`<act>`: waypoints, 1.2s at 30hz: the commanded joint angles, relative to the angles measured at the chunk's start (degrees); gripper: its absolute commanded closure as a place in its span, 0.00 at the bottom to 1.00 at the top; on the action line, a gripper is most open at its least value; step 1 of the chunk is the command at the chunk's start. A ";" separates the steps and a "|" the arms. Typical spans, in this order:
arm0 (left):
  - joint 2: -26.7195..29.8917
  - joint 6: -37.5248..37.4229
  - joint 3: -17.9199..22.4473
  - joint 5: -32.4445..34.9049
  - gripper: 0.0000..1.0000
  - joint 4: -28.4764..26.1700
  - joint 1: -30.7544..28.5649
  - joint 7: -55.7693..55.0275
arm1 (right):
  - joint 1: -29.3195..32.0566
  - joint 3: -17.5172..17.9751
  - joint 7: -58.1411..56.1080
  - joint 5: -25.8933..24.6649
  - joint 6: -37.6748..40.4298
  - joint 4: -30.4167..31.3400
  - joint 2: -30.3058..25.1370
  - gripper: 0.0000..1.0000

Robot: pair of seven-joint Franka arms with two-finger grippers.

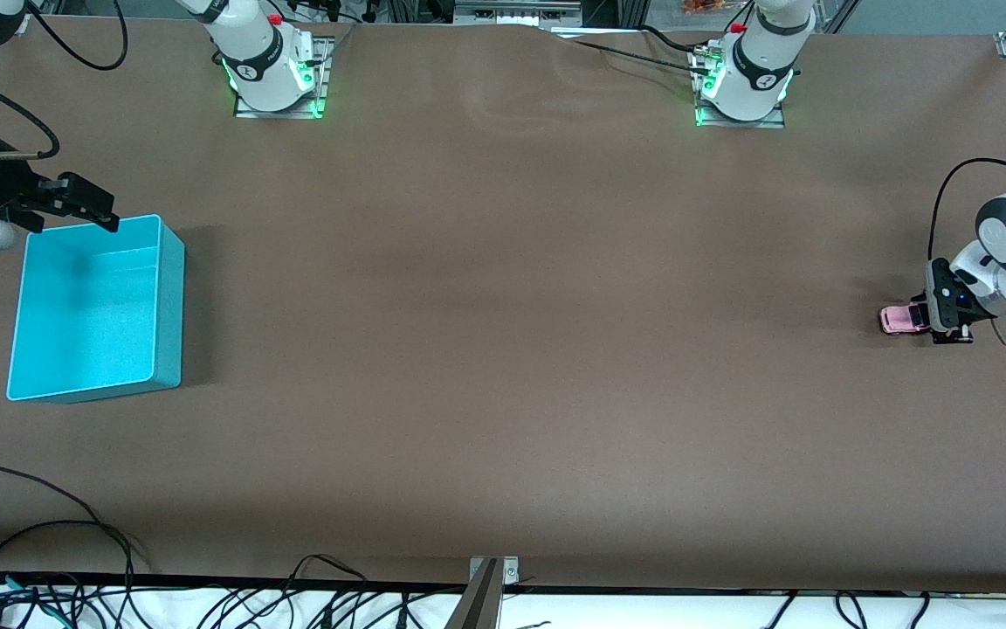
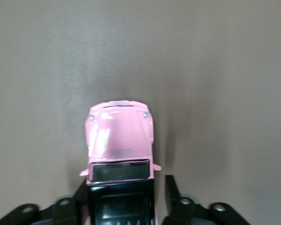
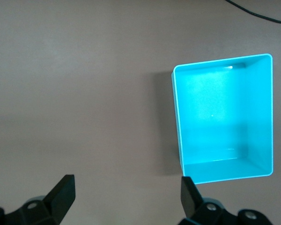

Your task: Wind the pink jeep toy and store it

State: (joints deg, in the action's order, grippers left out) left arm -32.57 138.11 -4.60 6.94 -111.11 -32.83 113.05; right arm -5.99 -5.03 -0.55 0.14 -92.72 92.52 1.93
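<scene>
The pink jeep toy (image 1: pixel 900 319) stands on the brown table near the left arm's end; in the left wrist view (image 2: pixel 119 140) its pink hood points away from the wrist and its black rear roof lies between the fingers. My left gripper (image 1: pixel 940 328) is down at the table and straddles the jeep's rear (image 2: pixel 126 192). One finger is against the car's side and a gap shows at the other. My right gripper (image 1: pixel 88 210) is open and empty, up over the edge of the teal bin (image 1: pixel 169 306); its fingers (image 3: pixel 65 187) are spread wide.
The teal bin (image 3: pixel 257 117) is empty and stands at the right arm's end of the table. Cables (image 1: pixel 49 559) lie along the table's edge nearest the front camera. A metal clamp (image 1: pixel 490 585) sits at the middle of that edge.
</scene>
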 commanded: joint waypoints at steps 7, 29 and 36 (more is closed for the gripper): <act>0.67 -13.12 -0.94 1.50 0.00 8.63 -0.04 -0.29 | 0.19 -0.07 0.20 1.17 0.17 -1.12 0.45 0.00; 7.88 -36.32 -9.72 1.32 0.00 18.56 -0.13 -21.90 | 0.19 -0.07 0.20 1.17 0.25 -1.12 0.45 0.00; 10.42 -41.78 -14.73 1.50 0.00 20.15 -0.13 -33.94 | 0.19 -0.07 0.20 1.17 0.26 -1.12 0.36 0.00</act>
State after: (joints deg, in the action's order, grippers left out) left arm -23.93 99.63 -16.10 6.94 -91.99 -32.67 86.81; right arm -5.98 -5.03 -0.55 0.16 -92.72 92.52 1.93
